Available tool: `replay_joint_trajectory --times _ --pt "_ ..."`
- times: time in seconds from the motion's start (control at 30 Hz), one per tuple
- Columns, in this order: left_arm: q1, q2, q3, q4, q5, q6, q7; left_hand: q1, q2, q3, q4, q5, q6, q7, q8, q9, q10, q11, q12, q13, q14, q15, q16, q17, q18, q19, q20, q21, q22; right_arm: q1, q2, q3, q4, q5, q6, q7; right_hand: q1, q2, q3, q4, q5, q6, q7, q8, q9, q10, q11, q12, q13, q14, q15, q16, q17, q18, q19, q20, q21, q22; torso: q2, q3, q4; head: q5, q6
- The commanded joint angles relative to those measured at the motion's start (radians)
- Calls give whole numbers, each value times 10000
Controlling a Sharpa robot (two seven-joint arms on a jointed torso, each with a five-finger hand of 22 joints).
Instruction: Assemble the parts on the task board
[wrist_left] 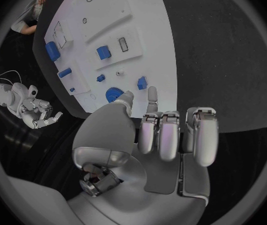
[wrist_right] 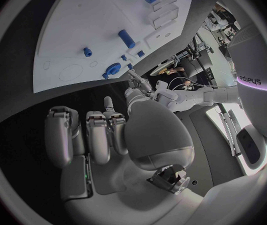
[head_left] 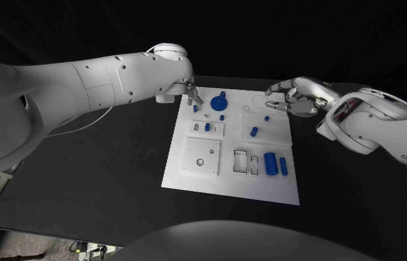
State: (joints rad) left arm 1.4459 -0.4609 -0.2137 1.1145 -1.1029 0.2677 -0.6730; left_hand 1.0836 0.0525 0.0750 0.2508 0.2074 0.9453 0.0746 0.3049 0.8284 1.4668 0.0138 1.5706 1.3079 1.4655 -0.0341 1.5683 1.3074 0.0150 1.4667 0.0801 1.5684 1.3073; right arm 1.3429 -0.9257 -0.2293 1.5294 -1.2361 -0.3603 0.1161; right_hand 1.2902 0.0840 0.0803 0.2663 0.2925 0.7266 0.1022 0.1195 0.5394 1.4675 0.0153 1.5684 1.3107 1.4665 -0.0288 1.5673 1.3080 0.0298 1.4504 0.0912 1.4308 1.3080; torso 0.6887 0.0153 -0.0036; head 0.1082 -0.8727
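The white task board [head_left: 233, 176] lies in the middle of the table. A blue gear [head_left: 220, 103] stands near its far edge, with small blue pieces [head_left: 253, 131] scattered behind a thick blue cylinder [head_left: 270, 163] and a thin blue bar [head_left: 283, 166]. My left hand [head_left: 186, 90] hovers over the board's far left corner, fingers apart and holding nothing. In the left wrist view its fingertips [wrist_left: 151, 92] point toward the small blue block right of the gear [wrist_left: 113, 94]. My right hand [head_left: 293, 98] hangs at the far right corner, loosely curved and empty. The gear [wrist_right: 113, 69] lies to the left of the right hand [wrist_right: 108, 130].
Raised white blocks with slots and holes [head_left: 203, 155] sit on the board's left and near parts. Black table [head_left: 102, 173] surrounds the board on all sides. My left forearm [head_left: 93, 90] spans the table's left side.
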Motion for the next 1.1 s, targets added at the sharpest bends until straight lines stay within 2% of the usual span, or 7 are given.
replay_joint_trajectory --times 0.03,0.73,1.1 --pt "-25 27 3 25 125 29 61 45 16 27 2 50 45 -5 -65 14 1040 -54 2 2629 1053 -25 25 2634 -150 1041 -36 24 2635 -5 0 -1 14 -56 132 14 86 7 45 -25 60 81 26 -16 17 1033 61 24 2601 1043 30 35 2628 91 58 -31 33 2119 0 1 0 -2 1" --pt "-133 76 -14 -2 180 257 19 167 65 95 -41 167 96 -25 -90 34 1040 -70 2 2629 1053 -39 25 2634 -134 995 -45 -28 2605 -6 -9 -1 17 -56 147 23 86 7 45 -25 60 81 26 -16 17 1033 61 24 2601 1043 30 35 2628 91 58 -31 33 2119 1 1 -2 -3 1" --pt "-146 81 -15 -6 208 286 16 371 63 243 -136 782 229 -89 -145 51 1040 -124 2 2629 1053 -85 25 2634 -130 983 -87 -43 2598 -7 -5 -1 7 -56 171 8 104 12 58 -30 93 107 31 -13 18 1033 62 24 2601 1043 29 35 2628 95 47 -33 19 2114 -1 1 -3 -10 1"
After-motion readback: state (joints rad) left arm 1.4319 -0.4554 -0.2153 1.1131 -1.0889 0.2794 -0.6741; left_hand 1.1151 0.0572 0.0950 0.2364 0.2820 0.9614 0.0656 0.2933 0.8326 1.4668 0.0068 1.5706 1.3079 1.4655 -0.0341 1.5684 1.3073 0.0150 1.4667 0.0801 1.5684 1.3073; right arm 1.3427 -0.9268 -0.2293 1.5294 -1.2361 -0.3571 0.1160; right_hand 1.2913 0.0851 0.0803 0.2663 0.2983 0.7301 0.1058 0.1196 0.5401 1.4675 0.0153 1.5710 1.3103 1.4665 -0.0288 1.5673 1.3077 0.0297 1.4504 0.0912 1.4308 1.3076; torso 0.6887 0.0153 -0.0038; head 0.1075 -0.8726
